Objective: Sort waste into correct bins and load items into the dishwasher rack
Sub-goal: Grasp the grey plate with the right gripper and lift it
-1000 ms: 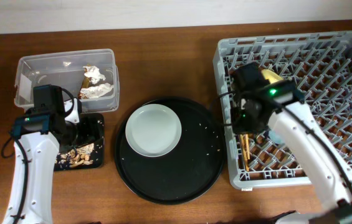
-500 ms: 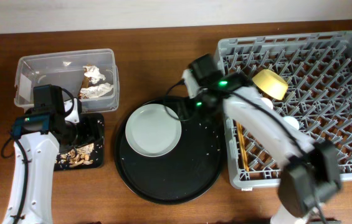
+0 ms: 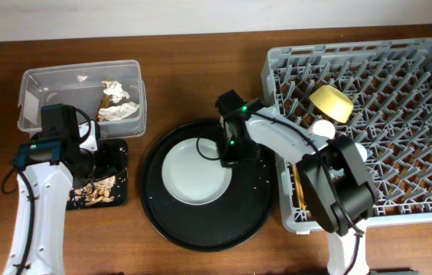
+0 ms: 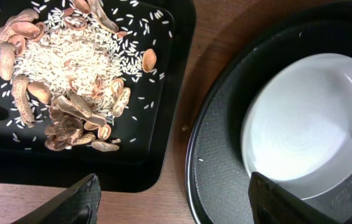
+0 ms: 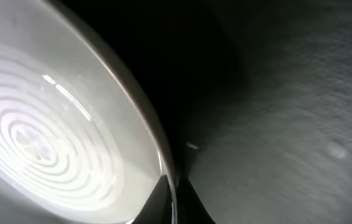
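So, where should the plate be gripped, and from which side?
Take the plate by its rim on the side facing the rack, where the right gripper is. It lies flat in the round black tray, so only the thin raised rim gives a hold: one finger inside, one outside.

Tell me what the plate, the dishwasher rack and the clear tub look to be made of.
The plate looks glazed ceramic, possibly melamine: glossy pale grey-green, fine concentric rings, bright highlights. The dishwasher rack looks matte grey moulded plastic, given its uniform pegs and lattice. The clear tub looks translucent, slightly cloudy plastic with see-through walls.
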### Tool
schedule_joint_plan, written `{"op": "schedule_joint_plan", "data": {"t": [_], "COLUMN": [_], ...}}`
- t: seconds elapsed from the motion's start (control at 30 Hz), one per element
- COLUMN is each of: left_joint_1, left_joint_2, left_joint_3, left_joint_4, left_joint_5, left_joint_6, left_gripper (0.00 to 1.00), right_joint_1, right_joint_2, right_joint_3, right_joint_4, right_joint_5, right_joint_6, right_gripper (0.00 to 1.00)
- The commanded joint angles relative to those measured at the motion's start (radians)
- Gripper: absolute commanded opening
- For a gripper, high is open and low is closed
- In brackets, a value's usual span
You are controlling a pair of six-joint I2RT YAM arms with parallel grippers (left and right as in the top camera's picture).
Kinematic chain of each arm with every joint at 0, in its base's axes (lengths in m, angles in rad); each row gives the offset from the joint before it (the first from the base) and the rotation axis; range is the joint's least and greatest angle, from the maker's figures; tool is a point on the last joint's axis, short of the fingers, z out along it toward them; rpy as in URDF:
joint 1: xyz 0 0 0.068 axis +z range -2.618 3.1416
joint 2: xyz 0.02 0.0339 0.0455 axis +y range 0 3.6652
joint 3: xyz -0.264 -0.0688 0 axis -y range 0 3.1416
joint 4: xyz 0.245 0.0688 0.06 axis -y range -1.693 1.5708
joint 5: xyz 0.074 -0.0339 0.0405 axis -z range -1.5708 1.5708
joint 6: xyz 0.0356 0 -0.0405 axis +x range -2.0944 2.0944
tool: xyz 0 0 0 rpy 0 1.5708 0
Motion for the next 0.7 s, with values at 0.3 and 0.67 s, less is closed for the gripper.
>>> {"op": "schedule_joint_plan", "data": {"t": [0.3,0.67], "left_joint_1": [0.006,0.006], "left_joint_2": [-0.013,-0.013], "left_joint_3": [0.002,0.002], "left_joint_4": [0.0,-0.001], "left_joint_5": [0.007,0.007], "left_joint_6": [-0.006,-0.006], "left_gripper": [0.75,0.75], "right_joint_1": [-0.081,-0.079], "right_joint_2": [-0.547,-0.315], "right_joint_3": [0.09,0.086], "right_joint_4": [-0.105,-0.14], "right_joint_5": [1.328,1.016], "right_joint_6": [0.005,0.013], "right_gripper": [0.04,0.09]}}
